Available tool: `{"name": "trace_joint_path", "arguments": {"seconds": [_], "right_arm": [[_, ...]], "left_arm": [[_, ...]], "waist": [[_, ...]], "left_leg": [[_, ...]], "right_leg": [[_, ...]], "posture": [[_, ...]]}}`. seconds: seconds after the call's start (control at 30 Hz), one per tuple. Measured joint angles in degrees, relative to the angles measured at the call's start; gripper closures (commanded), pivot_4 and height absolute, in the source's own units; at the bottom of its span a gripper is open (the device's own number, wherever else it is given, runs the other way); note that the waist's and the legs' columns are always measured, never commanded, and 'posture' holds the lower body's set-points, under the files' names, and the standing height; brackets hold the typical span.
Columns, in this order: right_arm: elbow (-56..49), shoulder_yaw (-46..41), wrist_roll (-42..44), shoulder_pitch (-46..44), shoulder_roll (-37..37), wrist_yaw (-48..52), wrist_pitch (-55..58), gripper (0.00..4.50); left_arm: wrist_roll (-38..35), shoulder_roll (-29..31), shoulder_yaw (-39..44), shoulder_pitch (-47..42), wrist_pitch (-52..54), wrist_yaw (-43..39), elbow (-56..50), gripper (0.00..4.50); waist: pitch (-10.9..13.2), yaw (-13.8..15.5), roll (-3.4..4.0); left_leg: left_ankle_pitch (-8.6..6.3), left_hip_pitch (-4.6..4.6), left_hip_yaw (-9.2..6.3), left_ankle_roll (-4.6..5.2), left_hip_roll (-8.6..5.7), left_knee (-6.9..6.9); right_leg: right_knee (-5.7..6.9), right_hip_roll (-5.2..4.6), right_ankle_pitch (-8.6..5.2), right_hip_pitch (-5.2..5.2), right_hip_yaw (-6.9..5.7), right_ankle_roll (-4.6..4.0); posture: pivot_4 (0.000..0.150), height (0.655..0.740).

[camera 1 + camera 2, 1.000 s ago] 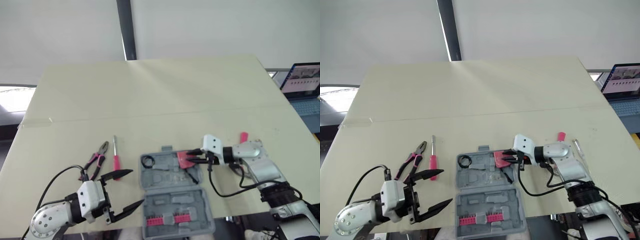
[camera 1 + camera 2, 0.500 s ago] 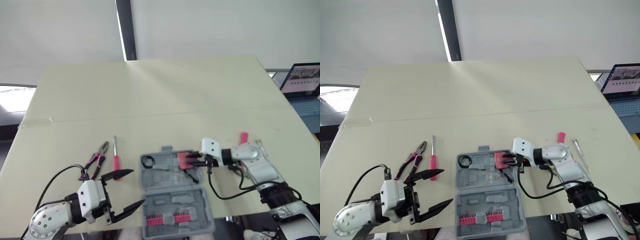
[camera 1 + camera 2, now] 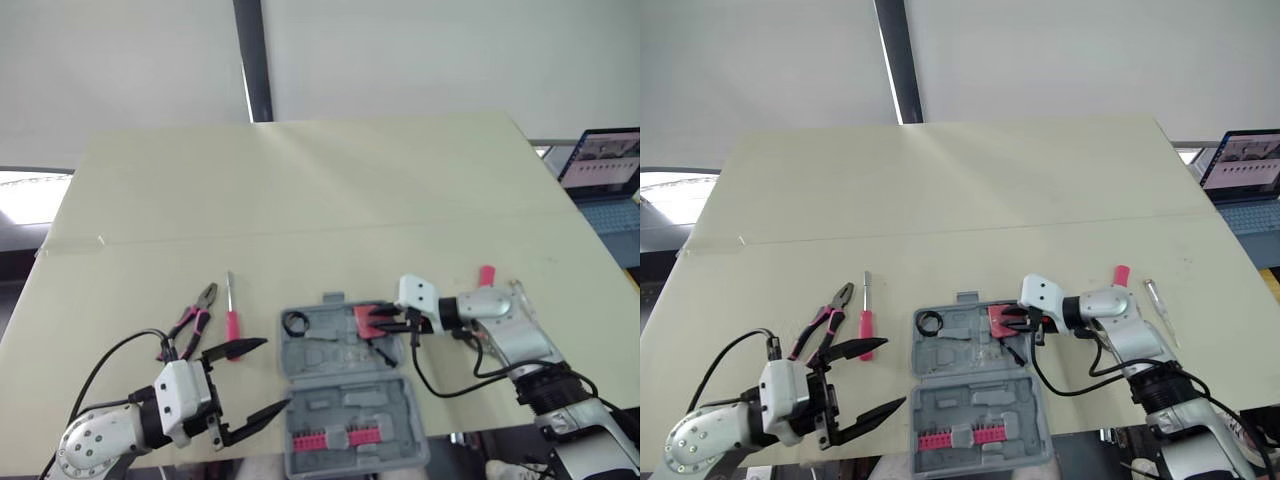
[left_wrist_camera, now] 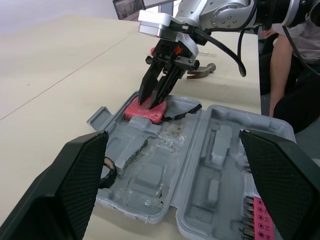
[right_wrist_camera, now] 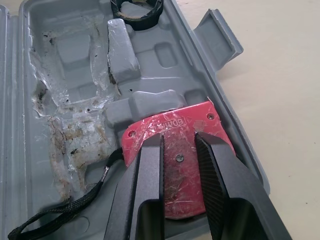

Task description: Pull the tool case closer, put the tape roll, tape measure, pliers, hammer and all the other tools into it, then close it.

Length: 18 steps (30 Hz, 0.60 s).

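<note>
Case: the grey plastic tool case [image 3: 330, 352] lay open near the front edge of the pale table [image 3: 300, 190].
Packed: the black tape roll [image 3: 295, 322] sat in a far-left recess, and the red square tape measure [image 5: 172, 127] lay in the far-right corner.
Right gripper [image 5: 178, 142]: fingers narrowly apart, tips on the tape measure's face, not clasped round it.
Left gripper [image 3: 276, 372]: spread wide, empty, just left of the case.
Outstanding: the pink-handled pliers [image 3: 193, 318] and red-handled screwdriver [image 3: 231, 318] left of the case, the pink-handled hammer [image 3: 487, 274] to its right, then shutting the lid.
Progress: probably under half done.
</note>
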Motion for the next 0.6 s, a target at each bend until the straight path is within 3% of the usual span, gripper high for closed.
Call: {"name": "trace_joint_path", "arguments": {"seconds": [0.2,0.3,0.5,0.6], "right_arm": [[-1.71,-1.16,1.17,0.56,0.53,-1.36,2.87,3.46],[-6.13,-3.06,3.56,1.92,-0.38,-2.20,9.45,3.46],[-26.37,-12.37,11.98,10.60,-10.28,-3.12,26.01,3.46],[-31.90,-15.68,15.00,18.20,-12.51,-3.34,30.33,2.56]], "left_arm": [[-0.34,-0.65,0.93,0.07,0.00,0.34,0.05,0.00],[-0.71,-1.40,1.26,0.42,0.57,1.08,0.07,0.00],[-1.71,-1.54,4.35,4.23,5.12,4.10,-0.72,0.00],[-3.16,-1.58,5.80,6.89,7.27,4.61,-1.14,0.00]], "waist": [[-0.01,0.06,-0.01],[0.06,0.23,0.07],[0.14,1.23,0.16],[0.17,1.56,0.08]], "left_leg": [[0.00,-0.02,-0.01,0.00,0.00,0.00],[0.00,-0.11,-0.02,0.00,-0.01,0.03],[0.00,-0.13,-0.03,0.00,0.00,-0.03],[0.00,-0.13,-0.01,0.01,0.00,0.01]], "right_leg": [[-0.01,0.00,0.00,-0.01,0.00,0.00],[-0.01,0.00,0.00,-0.09,0.00,0.00],[-0.08,0.00,0.00,-0.10,-0.01,0.00],[-0.08,0.00,0.00,-0.07,0.01,0.00]], "posture": [[0.150,0.7373],[0.150,0.7373],[0.150,0.7373],[0.150,0.7373]]}}
